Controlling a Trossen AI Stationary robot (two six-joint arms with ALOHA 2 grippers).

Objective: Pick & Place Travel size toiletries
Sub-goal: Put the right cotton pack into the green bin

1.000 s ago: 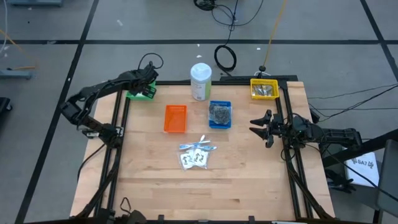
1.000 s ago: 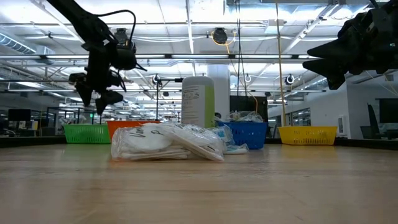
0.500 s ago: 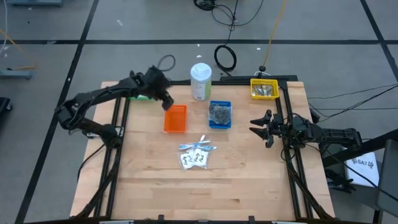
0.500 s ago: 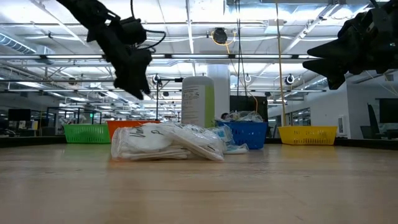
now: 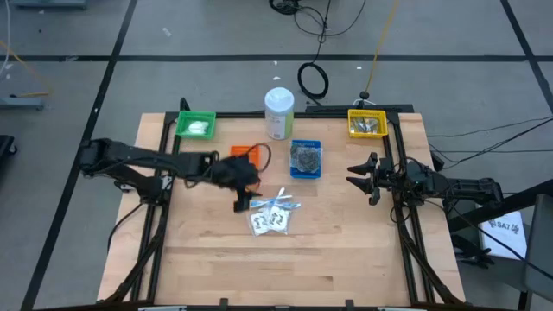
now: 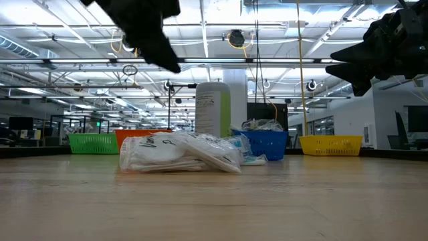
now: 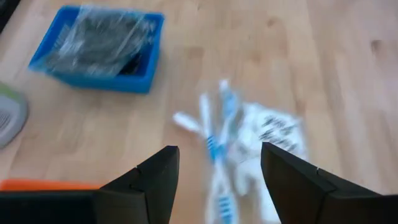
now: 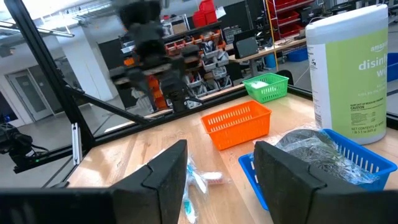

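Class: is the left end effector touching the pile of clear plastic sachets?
Apart. The low view shows the left end effector high above the clear plastic sachets.

Clear plastic sachets (image 5: 275,214) lie heaped flat mid-table; dark puffs (image 5: 305,156) fill the blue tray.

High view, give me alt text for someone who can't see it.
The left gripper hangs open beside a pile of clear sachets mid-table. Behind stand green, orange, blue and yellow trays and a white bottle; the right gripper waits open at the right edge.
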